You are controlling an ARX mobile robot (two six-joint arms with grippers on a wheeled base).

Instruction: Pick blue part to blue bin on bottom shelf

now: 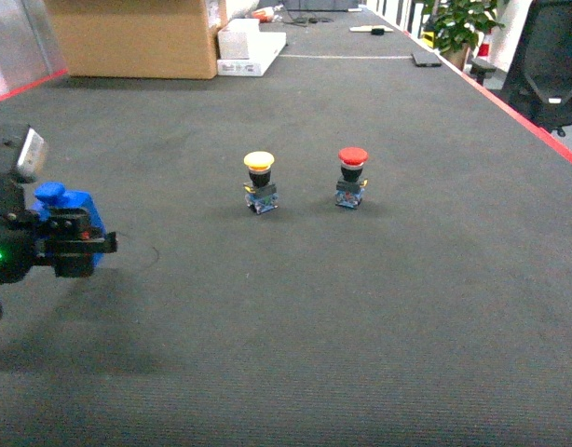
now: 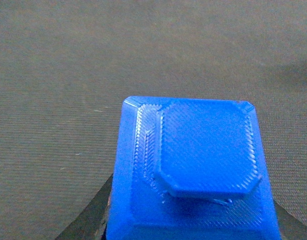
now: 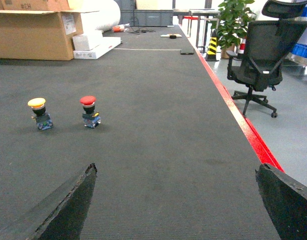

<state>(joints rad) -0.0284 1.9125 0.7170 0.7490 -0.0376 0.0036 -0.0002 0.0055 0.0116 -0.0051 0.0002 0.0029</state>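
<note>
Head view gives me the widest read: a long dark ribbed bench (image 1: 360,307) runs away from the rig, edged on the right by a red strip, with a cardboard box (image 1: 137,37) at the far left, a black office chair (image 3: 261,55) off the right edge and a potted plant (image 3: 232,20) beyond it. I see blue bins only at the right edge of the right wrist view, behind the chair, so I judge the pick is done and the carry is the step in hand; the next move calls for turning or driving the base until the bottom shelf comes into sight, keeping the grip steady meanwhile. At the near left, the left tool (image 1: 76,244) is clamped on the blue part (image 1: 72,209), held above the bench; from the left wrist that part fills the lower frame, its octagonal raised face toward the camera. The right tool (image 3: 176,200) stands spread wide with nothing between its fingers, hovering over bare mat. Near the middle, two small push-buttons stand side by side but apart: a yellow-capped button (image 1: 259,182) on the left, a red-capped button (image 1: 351,177) on the right.
</note>
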